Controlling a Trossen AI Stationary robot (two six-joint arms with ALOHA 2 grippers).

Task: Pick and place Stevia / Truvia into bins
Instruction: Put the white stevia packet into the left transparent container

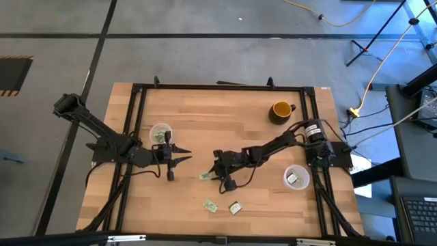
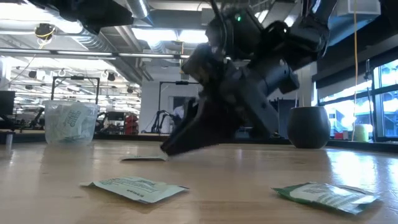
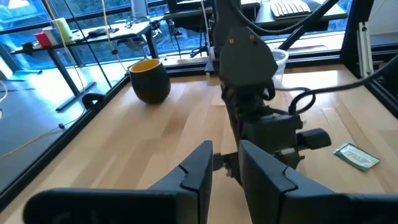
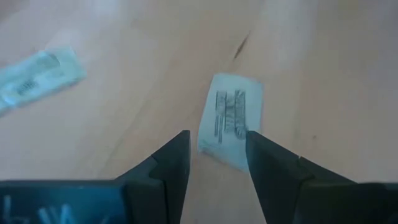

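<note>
A pale green and white Stevia packet lies flat on the wooden table near its middle. My right gripper hangs open just over it, slanting down, with one fingertip at either side of the packet's near end. Other packets lie toward the near edge. The left clear cup holds several packets. The right clear cup holds at least one. My left gripper waits open beside the left cup with nothing between its fingers.
A black mug with a yellow inside stands at the far right of the table. Another packet lies close to my right gripper. My right arm stretches across the table's middle, right in front of my left gripper. Black frame rails run along the table's edges.
</note>
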